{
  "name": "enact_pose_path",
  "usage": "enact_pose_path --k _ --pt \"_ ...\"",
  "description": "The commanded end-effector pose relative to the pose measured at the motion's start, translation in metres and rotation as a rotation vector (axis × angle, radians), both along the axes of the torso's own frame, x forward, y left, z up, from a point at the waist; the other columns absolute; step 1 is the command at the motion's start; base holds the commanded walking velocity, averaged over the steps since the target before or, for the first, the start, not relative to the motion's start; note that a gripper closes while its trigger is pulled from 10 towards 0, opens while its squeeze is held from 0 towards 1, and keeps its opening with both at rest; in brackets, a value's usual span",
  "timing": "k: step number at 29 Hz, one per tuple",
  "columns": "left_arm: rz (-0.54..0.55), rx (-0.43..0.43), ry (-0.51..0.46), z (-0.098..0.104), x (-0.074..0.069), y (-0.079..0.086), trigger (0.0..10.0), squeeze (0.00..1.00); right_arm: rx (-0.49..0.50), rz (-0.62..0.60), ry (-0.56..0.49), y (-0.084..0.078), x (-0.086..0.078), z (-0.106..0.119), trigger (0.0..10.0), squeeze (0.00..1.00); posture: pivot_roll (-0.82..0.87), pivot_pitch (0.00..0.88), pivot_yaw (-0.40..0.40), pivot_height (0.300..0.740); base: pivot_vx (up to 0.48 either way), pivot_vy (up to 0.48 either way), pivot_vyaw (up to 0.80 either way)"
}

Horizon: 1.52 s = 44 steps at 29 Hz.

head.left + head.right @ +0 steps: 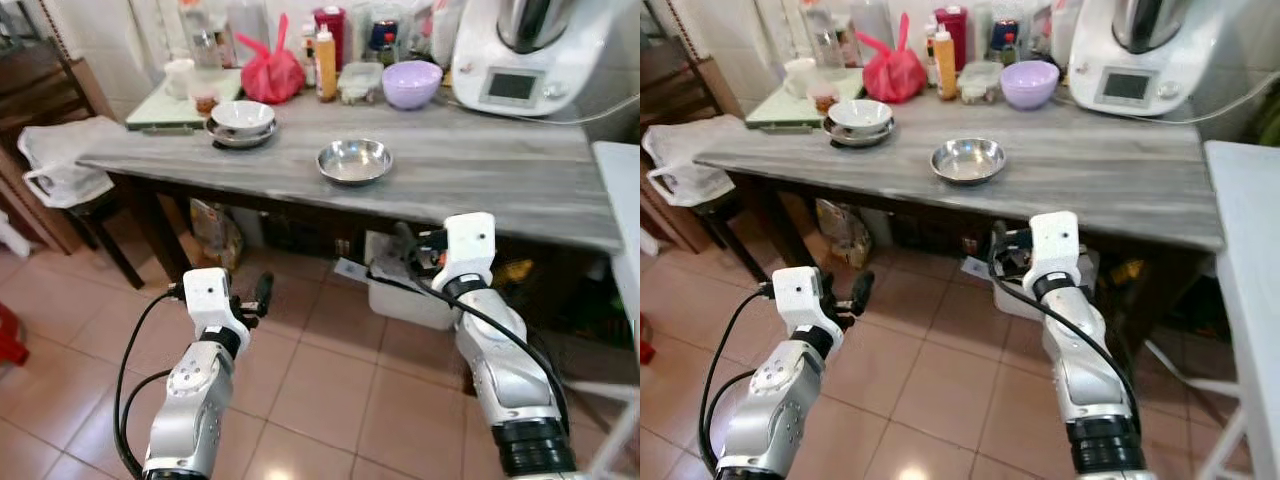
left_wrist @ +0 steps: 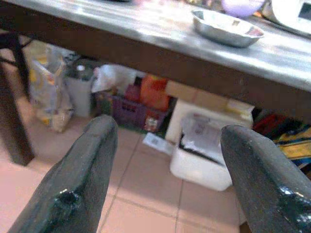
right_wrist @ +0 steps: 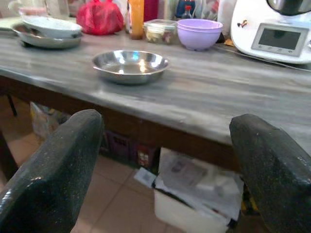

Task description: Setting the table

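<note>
- The steel bowl (image 1: 354,161) sits on the tabletop (image 1: 480,180), beyond both end effectors.
- The right end effector (image 1: 408,252), fingers spread wide and empty, is nearer.
- The left end effector (image 1: 262,294) is wide open too.

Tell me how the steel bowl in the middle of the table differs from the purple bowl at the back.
The steel bowl is shiny bare metal, while the purple bowl is matte lilac. The steel bowl is wide and shallow; the purple bowl is deeper with taller sides. The steel bowl stands alone on open tabletop, whereas the purple bowl sits among bottles and containers beside a white kitchen appliance. Both are round, upright and on the same grey table.
</note>
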<state>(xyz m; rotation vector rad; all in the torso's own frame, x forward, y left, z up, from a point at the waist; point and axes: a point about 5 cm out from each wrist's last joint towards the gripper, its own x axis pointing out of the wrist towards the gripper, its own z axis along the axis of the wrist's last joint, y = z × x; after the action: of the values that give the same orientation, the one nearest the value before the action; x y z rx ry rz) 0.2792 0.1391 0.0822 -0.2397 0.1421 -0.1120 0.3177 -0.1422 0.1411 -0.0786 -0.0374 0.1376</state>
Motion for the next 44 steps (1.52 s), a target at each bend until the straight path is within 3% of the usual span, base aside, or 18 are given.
enact_pose_path --k 1,14,19,35,44 --pt "0.013 0.012 -0.004 0.002 0.001 0.003 10.0 0.00 -0.004 0.012 -0.026 0.004 0.002 0.007 10.0 0.00 -0.13 0.015 0.082 0.740 -0.277 0.000 0.00" --pt "-0.029 -0.018 -0.045 0.007 0.000 0.000 10.0 0.00 0.003 0.009 -0.022 0.005 0.002 0.007 10.0 0.00 -0.13 0.020 0.084 0.740 -0.042 0.000 0.00" --pt "-0.046 -0.010 -0.067 0.010 0.001 -0.001 10.0 0.00 0.001 0.007 -0.017 0.006 0.002 0.005 10.0 0.00 -0.14 0.019 0.084 0.740 0.000 0.000 -0.74" --pt "-0.078 -0.024 -0.058 0.007 -0.001 -0.007 10.0 0.00 -0.005 0.010 -0.013 0.005 0.002 0.005 10.0 0.00 -0.14 0.021 0.079 0.740 0.000 -0.295 -0.13" --pt "-0.081 -0.024 -0.058 0.006 -0.001 -0.007 10.0 0.00 -0.003 0.017 -0.014 0.007 0.001 0.005 10.0 0.00 -0.14 0.015 0.079 0.740 0.000 -0.330 -0.58"
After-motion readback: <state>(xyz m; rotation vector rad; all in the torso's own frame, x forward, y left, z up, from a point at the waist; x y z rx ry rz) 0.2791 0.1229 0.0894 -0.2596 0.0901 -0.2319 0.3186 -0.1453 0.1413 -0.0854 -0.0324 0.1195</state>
